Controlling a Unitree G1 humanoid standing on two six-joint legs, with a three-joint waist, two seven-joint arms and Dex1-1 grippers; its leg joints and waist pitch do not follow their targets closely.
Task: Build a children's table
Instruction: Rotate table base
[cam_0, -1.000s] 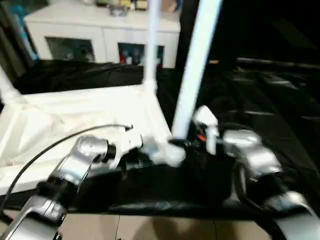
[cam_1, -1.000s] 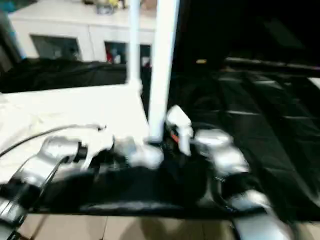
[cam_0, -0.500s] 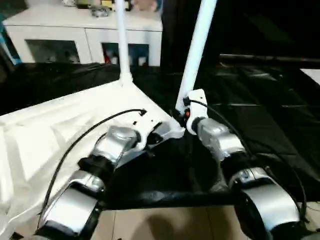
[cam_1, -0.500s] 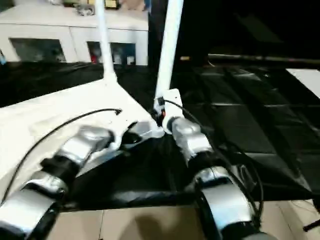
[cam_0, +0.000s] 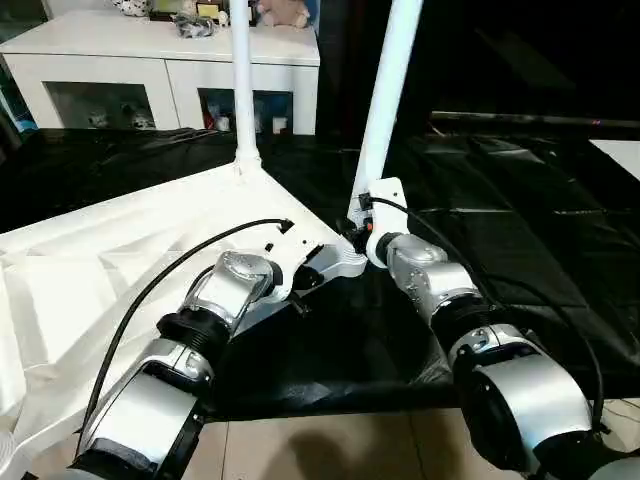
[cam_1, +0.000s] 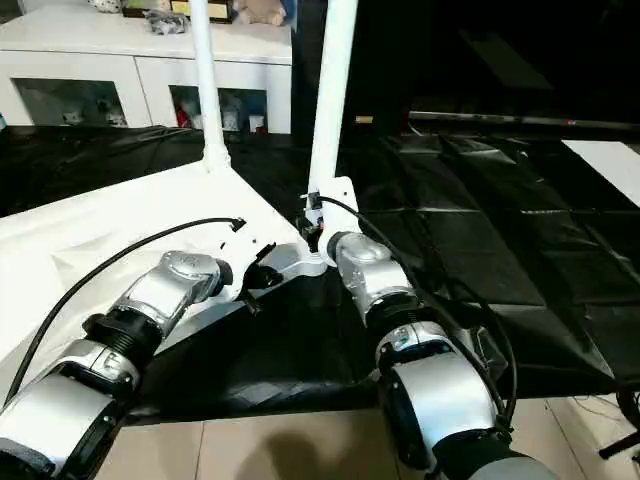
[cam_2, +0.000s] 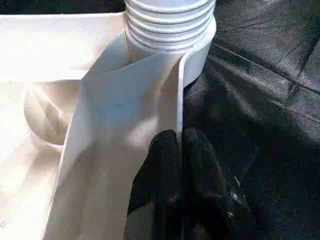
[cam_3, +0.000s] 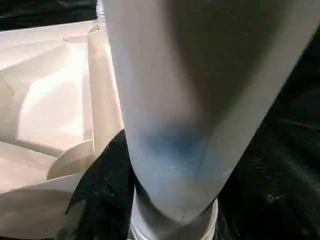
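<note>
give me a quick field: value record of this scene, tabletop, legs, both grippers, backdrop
tabletop: white tabletop, underside up, on a black sheet
far leg: white leg standing upright in the far corner socket
near leg: white leg leaning slightly, its threaded end at the near corner socket
left gripper: left gripper shut on the tabletop's edge rib beside that socket
right gripper: right gripper around the near leg's lower end
backdrop: white cabinet with glass doors
</note>
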